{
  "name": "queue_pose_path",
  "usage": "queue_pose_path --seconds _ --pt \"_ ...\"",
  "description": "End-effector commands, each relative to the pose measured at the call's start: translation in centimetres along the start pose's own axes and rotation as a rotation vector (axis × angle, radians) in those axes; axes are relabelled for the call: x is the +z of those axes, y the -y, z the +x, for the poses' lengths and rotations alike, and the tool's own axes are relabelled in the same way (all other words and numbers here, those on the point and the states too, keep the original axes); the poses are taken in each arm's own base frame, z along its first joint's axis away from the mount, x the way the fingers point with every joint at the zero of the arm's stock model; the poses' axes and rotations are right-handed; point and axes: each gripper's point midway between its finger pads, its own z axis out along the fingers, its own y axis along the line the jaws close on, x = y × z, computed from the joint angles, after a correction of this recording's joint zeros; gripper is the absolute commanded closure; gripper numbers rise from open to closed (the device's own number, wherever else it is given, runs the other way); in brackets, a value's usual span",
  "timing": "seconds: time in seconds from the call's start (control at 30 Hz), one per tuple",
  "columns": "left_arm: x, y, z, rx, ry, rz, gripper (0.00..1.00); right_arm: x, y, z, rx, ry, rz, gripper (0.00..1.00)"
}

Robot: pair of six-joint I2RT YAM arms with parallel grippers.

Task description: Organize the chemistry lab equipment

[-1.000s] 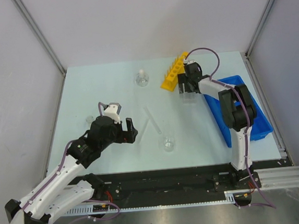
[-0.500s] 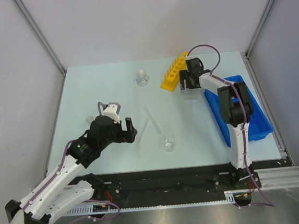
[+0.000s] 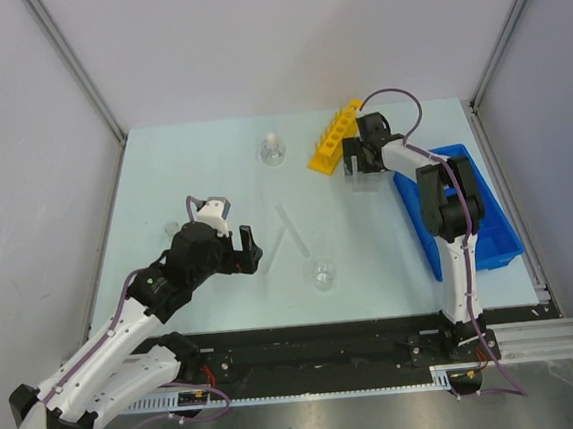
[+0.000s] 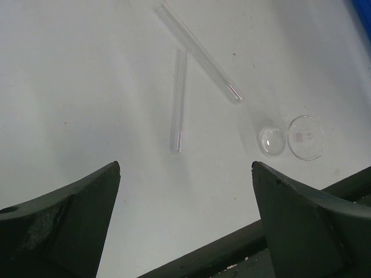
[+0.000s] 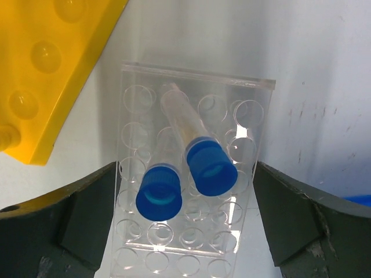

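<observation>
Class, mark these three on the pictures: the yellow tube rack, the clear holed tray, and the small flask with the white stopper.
yellow tube rack (image 5: pixel 52 75), right wrist view, holed top face.
clear holed tray (image 5: pixel 197 75), right wrist view, far rim.
small flask (image 3: pixel 273 154), top external view, round body.

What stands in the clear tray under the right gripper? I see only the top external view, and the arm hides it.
Observer: The right wrist view shows two blue-capped tubes standing in holes of the clear tray, both leaning.
Operator: Do the jaws close on them?
Observer: No. The right gripper is open, one finger on each side of the tray, neither on a tube.
Operator: Have the tubes near the left gripper caps too?
Observer: The left wrist view shows two glass tubes lying on the table, and I see no blue caps on them.
</observation>
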Motion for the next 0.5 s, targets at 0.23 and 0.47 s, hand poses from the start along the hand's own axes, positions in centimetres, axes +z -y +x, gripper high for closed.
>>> queue_pose_path --seconds 0.23,0.47 --pt "-0.4 0.1 -0.9 -0.011 0.038 0.010 0.00 -5.1 0.9 -4.4 -0.025 0.150 0.043 0.00" --pt "-0.8 0.1 -1.1 -0.018 0.050 0.013 0.00 -8.7 -0.4 -5.6 -0.098 0.222 0.048 0.00"
